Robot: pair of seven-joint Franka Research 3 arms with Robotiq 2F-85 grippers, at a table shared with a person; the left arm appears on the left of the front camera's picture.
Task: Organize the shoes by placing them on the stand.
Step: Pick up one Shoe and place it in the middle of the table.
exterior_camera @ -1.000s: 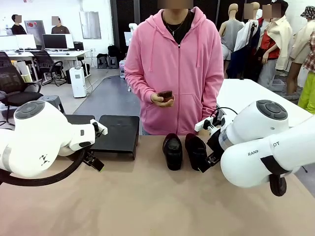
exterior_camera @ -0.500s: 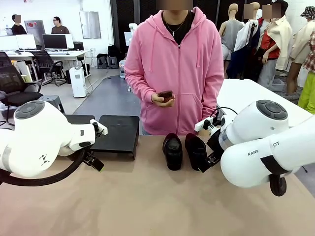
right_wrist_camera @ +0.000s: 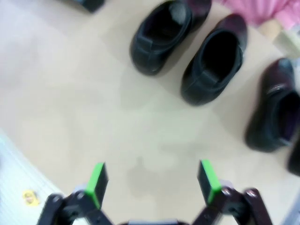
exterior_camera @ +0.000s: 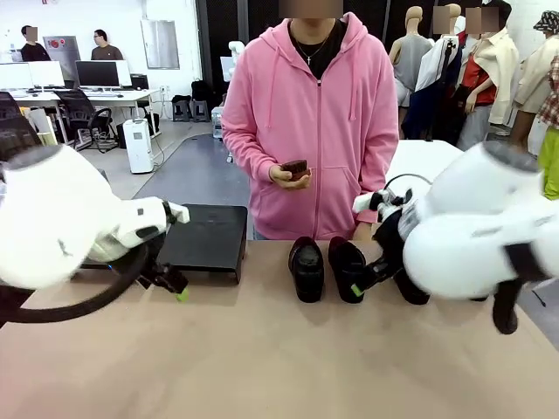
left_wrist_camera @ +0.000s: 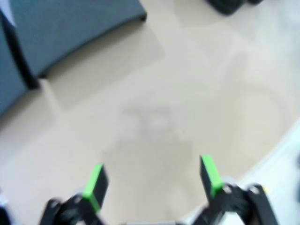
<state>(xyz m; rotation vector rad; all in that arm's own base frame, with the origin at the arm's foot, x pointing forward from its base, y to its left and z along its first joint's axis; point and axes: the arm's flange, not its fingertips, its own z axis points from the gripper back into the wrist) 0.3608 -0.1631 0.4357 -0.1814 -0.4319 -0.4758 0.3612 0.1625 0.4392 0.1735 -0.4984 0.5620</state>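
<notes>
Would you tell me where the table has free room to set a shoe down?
The near half of the table, in front of the stand and the shoes, is bare; so is the gap between them. It is crowded at the right, around the right gripper.

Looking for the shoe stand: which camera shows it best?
Front view: the stand is a black platform, partly behind the left arm. Left wrist view catches blurred corners; right wrist view, perhaps one dark corner.
</notes>
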